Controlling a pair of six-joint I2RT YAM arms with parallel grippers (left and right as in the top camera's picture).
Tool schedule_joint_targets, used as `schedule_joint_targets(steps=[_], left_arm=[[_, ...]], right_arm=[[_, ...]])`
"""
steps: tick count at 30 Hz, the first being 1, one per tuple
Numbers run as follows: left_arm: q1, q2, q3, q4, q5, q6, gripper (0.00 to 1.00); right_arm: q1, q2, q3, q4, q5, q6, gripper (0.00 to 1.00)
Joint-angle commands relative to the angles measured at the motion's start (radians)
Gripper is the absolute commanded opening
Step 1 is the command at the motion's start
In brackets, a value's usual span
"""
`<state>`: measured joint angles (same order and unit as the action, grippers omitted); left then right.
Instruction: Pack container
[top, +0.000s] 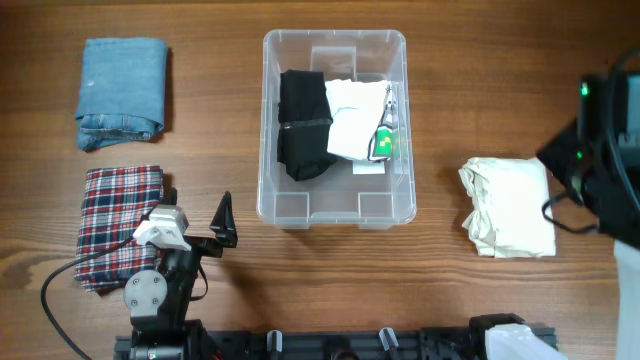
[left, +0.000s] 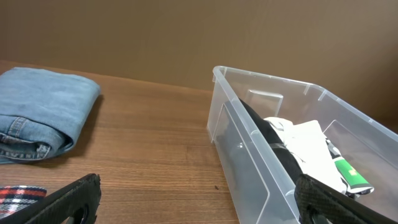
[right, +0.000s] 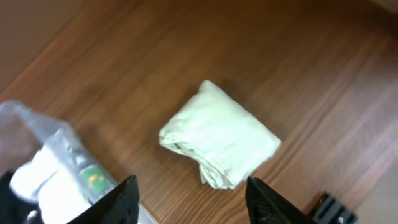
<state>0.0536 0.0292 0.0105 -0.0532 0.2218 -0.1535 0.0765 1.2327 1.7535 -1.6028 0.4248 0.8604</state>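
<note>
The clear container (top: 268, 120) stands mid-table. Inside it lie a folded black garment (top: 303, 122) and a white garment (top: 350, 118) with a green-printed packet (top: 385, 140) on it. My left gripper (left: 199, 205) is open wide and well above the wood, just left of the container's near wall (left: 249, 162), with nothing between its fingers. In the overhead view it (top: 196, 212) sits beside a plaid shirt (top: 120, 225). My right gripper (right: 196, 199) is open and empty, high above a folded cream garment (right: 221, 134), with the container's corner (right: 37, 124) to its left.
Folded blue jeans (top: 122, 92) lie at the back left, also in the left wrist view as jeans (left: 43, 118). The cream garment (top: 508, 205) lies right of the container. My right arm (top: 600, 150) hangs over the table's right edge.
</note>
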Motion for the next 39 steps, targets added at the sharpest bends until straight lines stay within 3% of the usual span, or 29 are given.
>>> schedule_joint_targets(steps=[1,9,14,25,33,39], left_arm=[[0.006,-0.002,-0.005,-0.004,-0.01,0.019,1.0],[0.006,-0.002,-0.005,-0.004,-0.01,0.019,1.0],[0.006,-0.002,-0.005,-0.004,-0.01,0.019,1.0],[0.006,-0.002,-0.005,-0.004,-0.01,0.019,1.0],[0.006,-0.002,-0.005,-0.004,-0.01,0.019,1.0],[0.006,-0.002,-0.005,-0.004,-0.01,0.019,1.0]], right_arm=[[-0.008,-0.047,-0.156,0.002,0.05,0.2,0.62],[-0.019,-0.077,-0.585,0.264,-0.049,0.257,0.69],[-0.097,-0.043,-0.743,0.443,-0.16,0.192,0.7],[-0.374,0.07,-0.798,0.596,-0.403,-0.183,0.69],[-0.388,0.16,-0.806,0.563,-0.457,-0.263,0.69],[-0.388,0.173,-0.87,0.645,-0.503,-0.262,0.7]])
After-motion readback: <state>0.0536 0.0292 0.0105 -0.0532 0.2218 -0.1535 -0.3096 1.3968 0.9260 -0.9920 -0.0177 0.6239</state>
